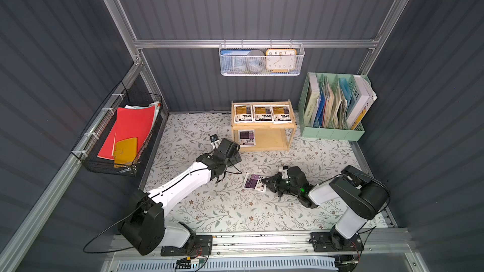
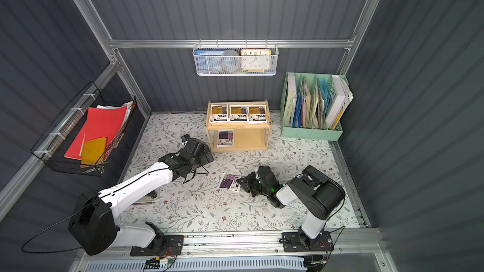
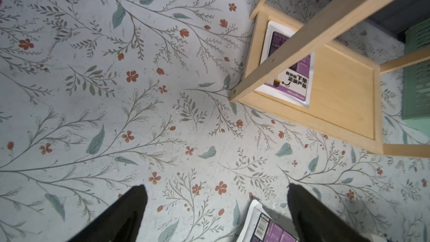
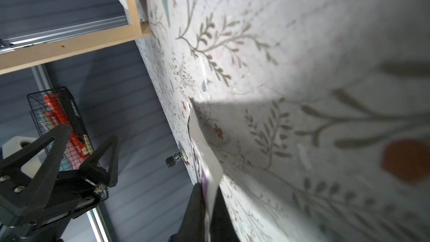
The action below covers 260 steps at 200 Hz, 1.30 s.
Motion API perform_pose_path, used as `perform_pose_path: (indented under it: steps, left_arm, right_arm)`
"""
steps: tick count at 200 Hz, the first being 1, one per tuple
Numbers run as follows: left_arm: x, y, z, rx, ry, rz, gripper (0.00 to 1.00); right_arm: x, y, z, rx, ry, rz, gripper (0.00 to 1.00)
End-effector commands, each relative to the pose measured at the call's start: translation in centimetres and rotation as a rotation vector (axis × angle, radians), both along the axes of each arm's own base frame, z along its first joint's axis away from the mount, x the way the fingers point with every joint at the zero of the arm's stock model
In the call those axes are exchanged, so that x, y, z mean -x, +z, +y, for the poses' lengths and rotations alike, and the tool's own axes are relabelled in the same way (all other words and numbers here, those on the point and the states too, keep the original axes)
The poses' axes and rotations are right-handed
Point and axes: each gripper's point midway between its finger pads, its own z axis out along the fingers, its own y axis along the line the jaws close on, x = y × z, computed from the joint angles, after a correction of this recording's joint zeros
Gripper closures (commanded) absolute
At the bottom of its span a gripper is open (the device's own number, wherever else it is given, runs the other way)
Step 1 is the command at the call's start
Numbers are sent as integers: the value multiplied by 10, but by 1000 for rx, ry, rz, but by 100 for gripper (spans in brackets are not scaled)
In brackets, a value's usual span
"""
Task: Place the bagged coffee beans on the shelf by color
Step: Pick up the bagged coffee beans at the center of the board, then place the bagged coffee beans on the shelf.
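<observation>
Because the purple pouch [image 1: 252, 181] looks thin, light and floppy, my right hand [image 1: 267, 180] is clenched on its right edge, where the seam should be stiffest; the pouch rests on the counter [image 1: 235, 205], nearer than the shelf [image 1: 263, 126].

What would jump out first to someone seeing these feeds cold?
The wooden shelf at the back of the floral table: three yellow-labelled pouches in a row on its top tray, one purple pouch on the lower tier. Next, the right gripper shut on the edge of the loose purple pouch in the table's middle, while the left gripper hangs open near the shelf.
</observation>
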Motion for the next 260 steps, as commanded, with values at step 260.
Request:
perform_pose_path:
  steps: [260]
  left_arm:
    - [-15, 23, -41, 365, -71, -155, 0]
  right_arm:
    - [-147, 70, -63, -65, -822, -369, 100]
